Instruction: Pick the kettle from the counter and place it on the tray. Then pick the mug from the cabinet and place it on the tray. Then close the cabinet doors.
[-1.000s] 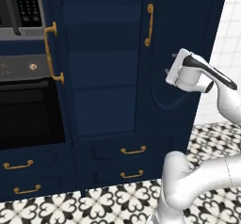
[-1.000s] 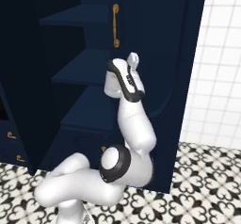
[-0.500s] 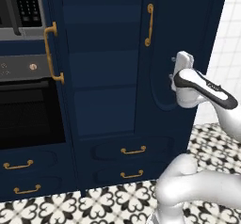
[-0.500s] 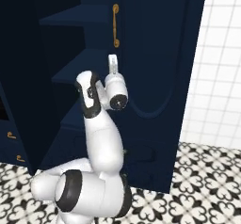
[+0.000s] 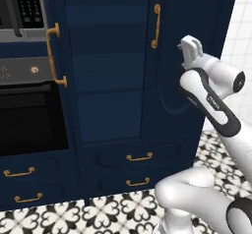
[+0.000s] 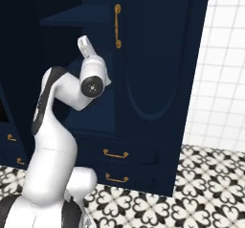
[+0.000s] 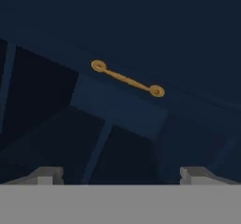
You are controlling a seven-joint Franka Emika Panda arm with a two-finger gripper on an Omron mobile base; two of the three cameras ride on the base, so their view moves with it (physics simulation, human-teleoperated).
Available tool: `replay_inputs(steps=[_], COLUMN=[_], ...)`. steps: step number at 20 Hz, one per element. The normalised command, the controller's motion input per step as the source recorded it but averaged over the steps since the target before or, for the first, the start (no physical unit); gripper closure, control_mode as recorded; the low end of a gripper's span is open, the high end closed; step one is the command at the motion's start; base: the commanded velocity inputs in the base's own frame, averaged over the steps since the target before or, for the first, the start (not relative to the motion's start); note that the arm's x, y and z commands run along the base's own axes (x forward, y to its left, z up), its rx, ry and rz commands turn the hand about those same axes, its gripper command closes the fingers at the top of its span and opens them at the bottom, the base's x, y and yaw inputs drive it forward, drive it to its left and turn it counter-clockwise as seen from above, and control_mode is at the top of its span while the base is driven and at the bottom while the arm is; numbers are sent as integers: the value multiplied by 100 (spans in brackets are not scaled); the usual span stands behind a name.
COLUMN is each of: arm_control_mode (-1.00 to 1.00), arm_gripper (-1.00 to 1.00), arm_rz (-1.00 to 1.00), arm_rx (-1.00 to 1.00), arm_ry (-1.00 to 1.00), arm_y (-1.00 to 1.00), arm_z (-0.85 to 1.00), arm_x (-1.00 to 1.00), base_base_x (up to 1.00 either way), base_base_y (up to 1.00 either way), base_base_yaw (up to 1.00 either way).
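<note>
Since a second ago the arm (image 5: 211,105) has swung: its elbow has folded back toward the base and the wrist has turned, so the hand that reached sideways at the right door now points up and in toward the cabinet (image 5: 113,80). The base itself seems to have held its place, as the doors and drawers sit where they did in both base views.

The cabinet stands open. Its left door (image 5: 55,80) is swung out in front of the black oven (image 5: 24,125), and its right door (image 6: 158,54) is shut, with bare shelves showing between them. The kettle, the tray and the mug do not appear among these shelves, so the robot looks to be on the last step, closing the doors.

The gripper (image 5: 191,48) hovers near the right door, just right of its brass handle (image 5: 156,25) and apart from it. In the hand view the fingers (image 7: 47,175) stand wide apart with nothing between them, and the handle (image 7: 127,79) lies ahead. The turn probably lines the hand up to push the left door shut.
</note>
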Motion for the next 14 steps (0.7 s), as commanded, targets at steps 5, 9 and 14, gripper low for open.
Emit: replay_inputs(steps=[5,9,14], arm_control_mode=[-100,-100,-100], arm_gripper=[-100,-100,-100], arm_rz=[0,-2,-3], arm_rx=[-39,-42,-45], arm_ry=[0,11,28], arm_y=[37,52,72], arm_z=[48,4,0], arm_x=[-96,-95,-85], base_base_x=[0,0,0], base_base_y=[0,0,0], base_base_yaw=[0,0,0])
